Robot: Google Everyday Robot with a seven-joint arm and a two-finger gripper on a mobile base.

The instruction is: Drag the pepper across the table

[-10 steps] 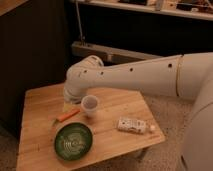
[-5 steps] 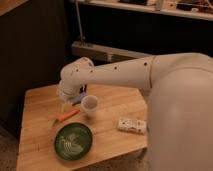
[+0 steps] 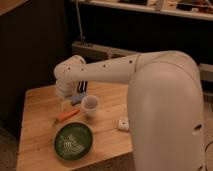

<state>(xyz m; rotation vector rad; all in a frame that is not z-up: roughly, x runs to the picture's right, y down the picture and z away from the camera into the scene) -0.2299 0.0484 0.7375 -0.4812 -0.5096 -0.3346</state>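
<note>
Hanging well abv pepper (image 3: 67, 115) on table (image 3: 40, 131), fingers (image 3: 63, 103) mostly hidden by arm (image 3: 105, 72); can't tell open/shut.

Nothing legible anywhere at this moment. The white bottle (image 3: 123, 123) on the table (image 3: 37, 130) carries some darker marks, but they are too blurred to make out as letters. The green bowl (image 3: 73, 141) shows pale swirls inside, a pattern rather than writing. The white cup (image 3: 90, 105) looks plain on the side facing us. The arm (image 3: 110, 70) has a row of small dark dots along its shell, no letters or logo that can be read. The gripper (image 3: 63, 102) hangs at the arm's end, well above the table, behind the pepper (image 3: 66, 115), and no marking on it reads either.
</note>
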